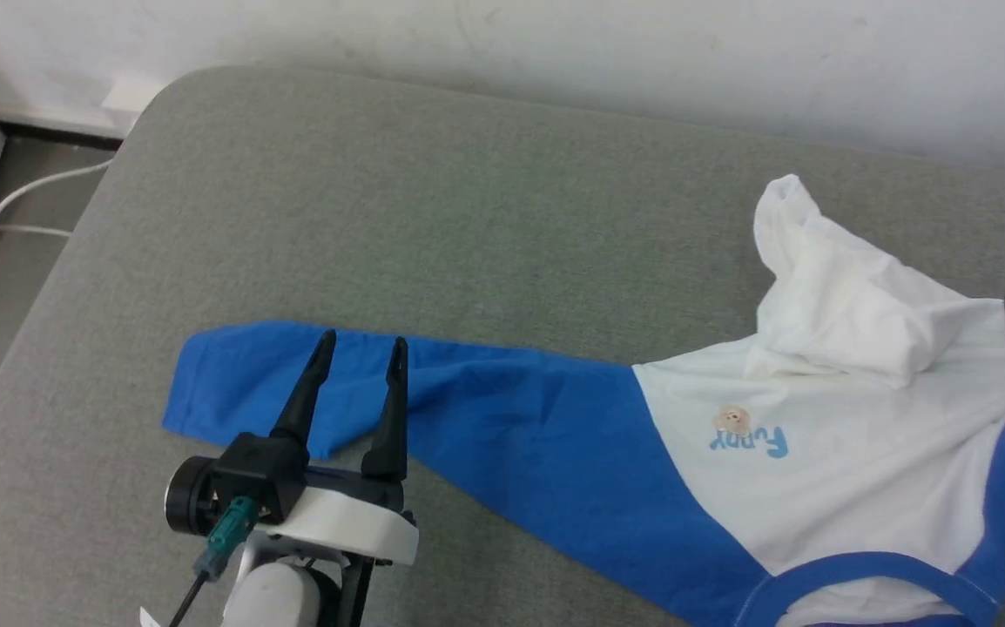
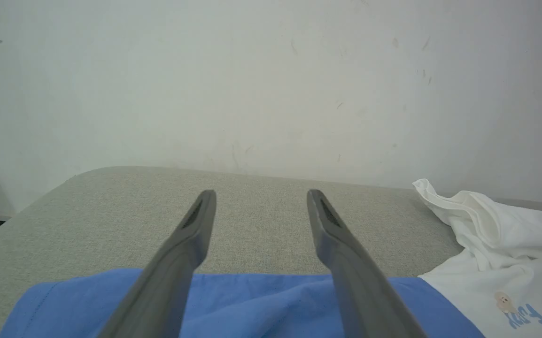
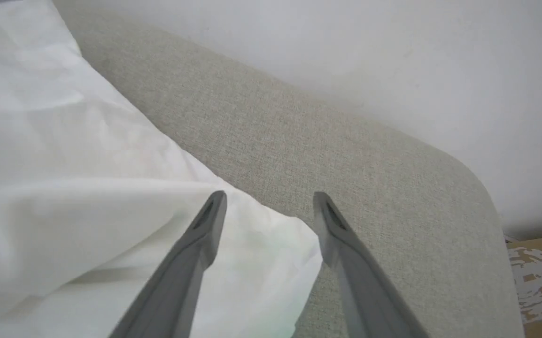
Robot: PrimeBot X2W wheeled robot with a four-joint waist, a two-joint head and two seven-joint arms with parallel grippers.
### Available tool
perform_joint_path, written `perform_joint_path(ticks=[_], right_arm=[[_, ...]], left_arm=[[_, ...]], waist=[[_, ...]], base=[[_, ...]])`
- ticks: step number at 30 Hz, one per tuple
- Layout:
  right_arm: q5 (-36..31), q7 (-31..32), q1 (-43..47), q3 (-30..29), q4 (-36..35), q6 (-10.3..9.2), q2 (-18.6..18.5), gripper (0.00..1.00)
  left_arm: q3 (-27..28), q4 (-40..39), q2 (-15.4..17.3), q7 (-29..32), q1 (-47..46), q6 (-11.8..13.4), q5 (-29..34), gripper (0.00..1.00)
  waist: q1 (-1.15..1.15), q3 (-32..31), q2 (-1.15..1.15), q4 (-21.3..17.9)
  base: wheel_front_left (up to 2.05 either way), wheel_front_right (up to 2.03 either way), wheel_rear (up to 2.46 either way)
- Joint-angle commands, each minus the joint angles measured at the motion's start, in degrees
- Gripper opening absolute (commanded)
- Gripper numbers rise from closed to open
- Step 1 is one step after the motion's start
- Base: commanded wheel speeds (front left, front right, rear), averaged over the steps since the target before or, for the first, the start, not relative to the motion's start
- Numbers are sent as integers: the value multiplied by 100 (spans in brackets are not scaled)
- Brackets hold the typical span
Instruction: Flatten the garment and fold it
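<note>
Two pincers, both spread wide, nothing clamped in either.

Left pincer [image 1: 361, 344]: lower left of the head view, fingers pointing up the frame across the cuff end of the blue sleeve [image 1: 485, 401]. Contact with the cloth: cannot tell.

Right pincer [image 3: 271, 202]: in its wrist view, jaws apart over a loose white corner of the garment [image 1: 816, 409]; one finger lies over cloth, the other over the bare grey upholstered surface [image 1: 381, 192].

Garment sits at the right and lower right of the head view. The sleeve stretches flat toward the left. The white body is bunched into a raised fold at the upper right. Bear print [image 1: 733, 421] and blue lettering [image 1: 759, 440] face up. Blue neck band [image 1: 868, 566] curves along the bottom edge.

White wall [image 1: 555, 43] across the top; white cable [image 1: 32, 187] on the floor, upper left.
</note>
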Motion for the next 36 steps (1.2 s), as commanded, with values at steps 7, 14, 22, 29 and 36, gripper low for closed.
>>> perform_joint_path(ticks=[7,14,22,29,36], right_arm=[[278,-1536,527,3,-1294,-13,562,100],[520,-2010,1649,-309,-2705,-13,1295,100],[516,-1940,2595,-455,-3900,-13,2080,100],[505,-1936,2672,-239,-4020,-13,2233,100],[472,-2000,2603,-127,-3912,-13,2274,100]], left_arm=[[172,185,-14,-27,148,-186,61,100],[4,774,177,206,144,-359,63,100],[-48,1190,771,2167,-432,-369,257,100],[-262,1426,1090,3566,-914,-451,351,100],[-519,1844,1278,4477,-993,-542,149,0]], waist=[[0,-494,0,-652],[0,-528,0,-1040],[0,-322,0,-1534],[0,-72,0,-1808],[0,81,0,-1962]], base=[[0,0,0],[0,0,0],[0,0,0],[0,0,0],[0,0,0]])
